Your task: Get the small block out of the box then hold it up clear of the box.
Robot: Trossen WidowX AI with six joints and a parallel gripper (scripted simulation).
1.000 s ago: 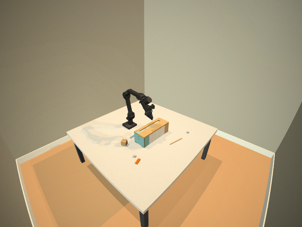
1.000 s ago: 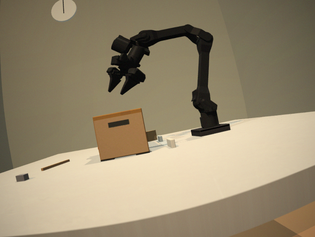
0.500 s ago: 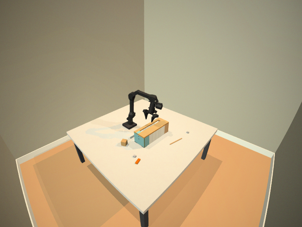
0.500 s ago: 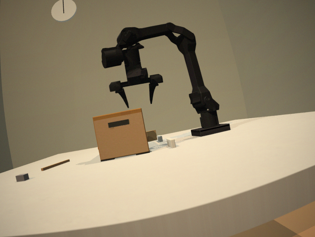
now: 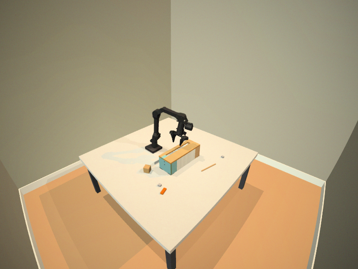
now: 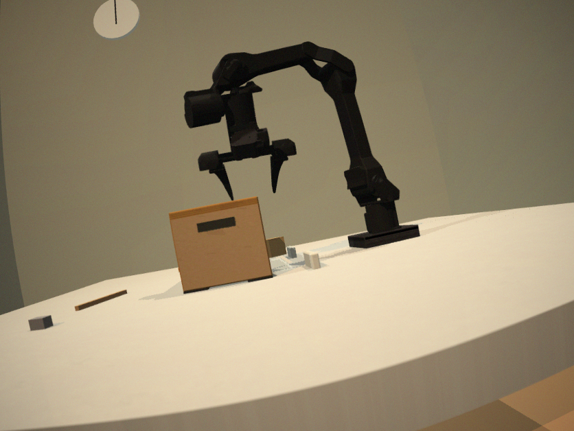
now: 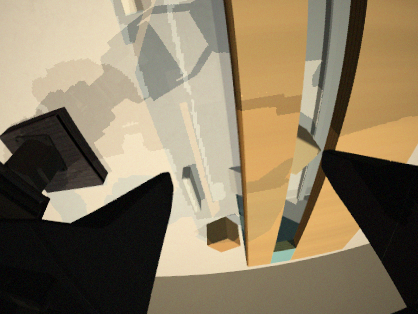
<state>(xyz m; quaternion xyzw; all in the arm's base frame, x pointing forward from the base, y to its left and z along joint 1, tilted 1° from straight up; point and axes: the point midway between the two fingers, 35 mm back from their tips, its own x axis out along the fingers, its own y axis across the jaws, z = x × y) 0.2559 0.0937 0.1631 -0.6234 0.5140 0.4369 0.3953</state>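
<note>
Apparently the block (image 7: 305,147) is the small tan, angular shape glimpsed through the long slot in the box (image 5: 185,152), still inside; where it sits along the shelf is hard to make out. The box is a long wood-grained case with a teal end and a pale front. Just above its top hangs the black gripper (image 6: 251,194), its tapered fingers (image 6: 224,178) spread wide and holding nothing. A tan cube (image 5: 147,168) rests on the cream table (image 5: 130,208) near the teal end.
</note>
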